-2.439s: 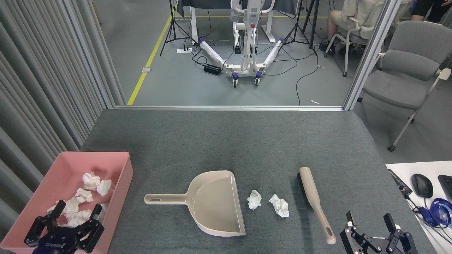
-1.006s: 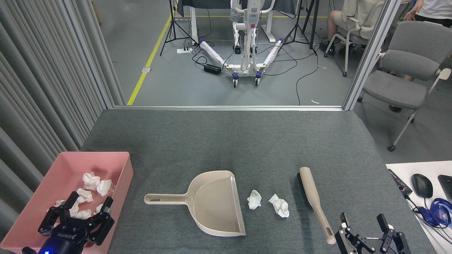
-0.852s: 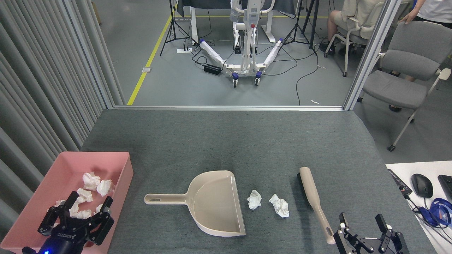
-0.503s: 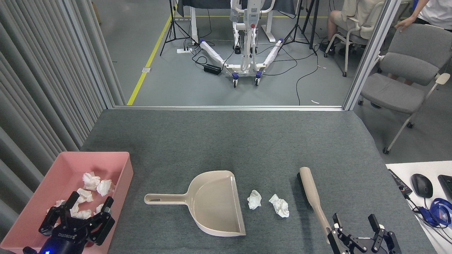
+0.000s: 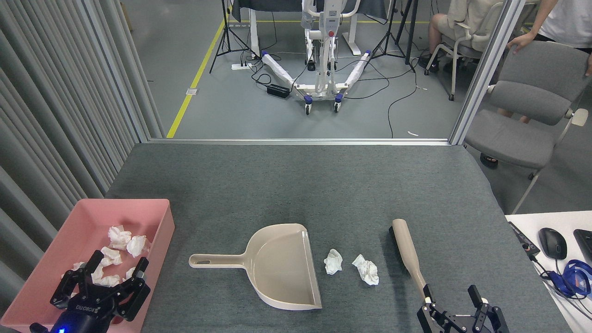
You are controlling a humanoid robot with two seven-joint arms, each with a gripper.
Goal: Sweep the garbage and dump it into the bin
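Two garbage wads lie on the grey table mat: one (image 5: 333,261) just right of the dustpan's mouth, another (image 5: 366,269) beside it. More white wads (image 5: 121,237) rest inside the pink bin (image 5: 159,208) at the near left. The beige dustpan (image 5: 277,266) lies flat, its handle pointing left. A beige brush (image 5: 407,252) lies to the right, handle toward me. My left gripper (image 5: 116,268) hovers open over the bin's near end. Over the brush's handle end my right gripper (image 5: 451,293) stands open, its left finger above the handle.
A grey curtain runs along the left side. A white desk corner at the near right carries a mouse (image 5: 552,243) and a coiled blue cable (image 5: 575,277). Beyond the table's far edge stand a grey chair (image 5: 527,115) held by a person's hand, and a wheeled stand (image 5: 321,69).
My right gripper has slid left until it covers the brush's handle end. My left gripper rose slightly over the bin, then held still. The grey chair has been moved left by a person.
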